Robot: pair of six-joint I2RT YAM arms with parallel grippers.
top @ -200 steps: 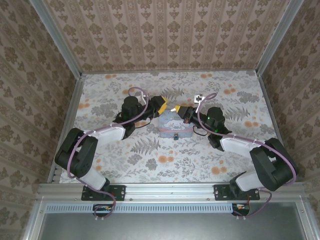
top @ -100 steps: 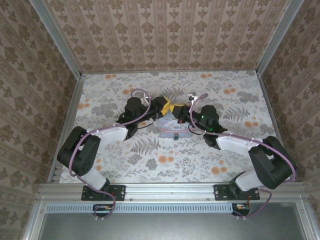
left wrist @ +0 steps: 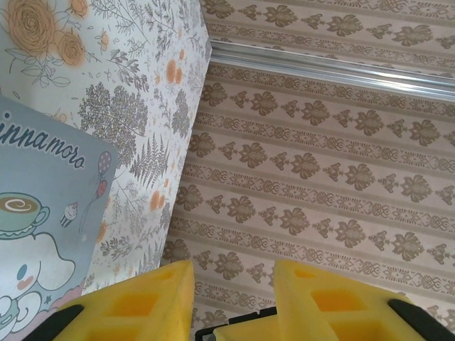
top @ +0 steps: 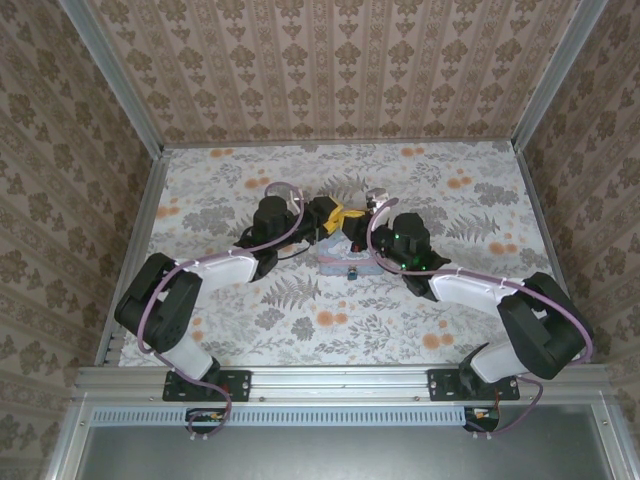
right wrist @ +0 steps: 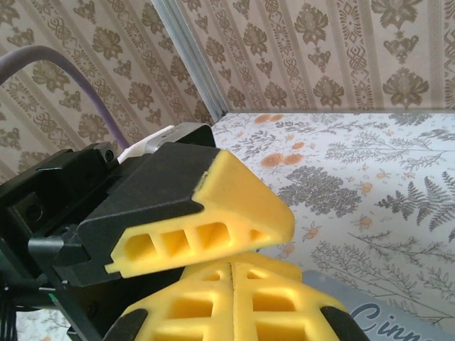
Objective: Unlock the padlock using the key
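Note:
The tiny padlock (top: 352, 271) sits at the near edge of the pale blue cartoon tin (top: 340, 261), dark and small in the top view. Above the tin's far side the two grippers meet tip to tip. My left gripper (top: 338, 212) is open; in its wrist view the yellow fingers (left wrist: 153, 298) stand apart with wall and a bit of the right gripper between them. My right gripper (right wrist: 233, 284) is shut, its pads pressed together along one seam. I see no key between them. A finger of the left gripper (right wrist: 213, 227) lies just above the right gripper's tips.
The tin's printed lid (left wrist: 35, 213) fills the lower left of the left wrist view, and its corner (right wrist: 387, 316) shows in the right wrist view. Patterned walls and aluminium rails (top: 140, 200) enclose the floral table (top: 330, 330).
The right gripper has swung left and the left gripper has edged right, so their tips now touch or nearly touch over the tin. The tin and padlock have stayed put.

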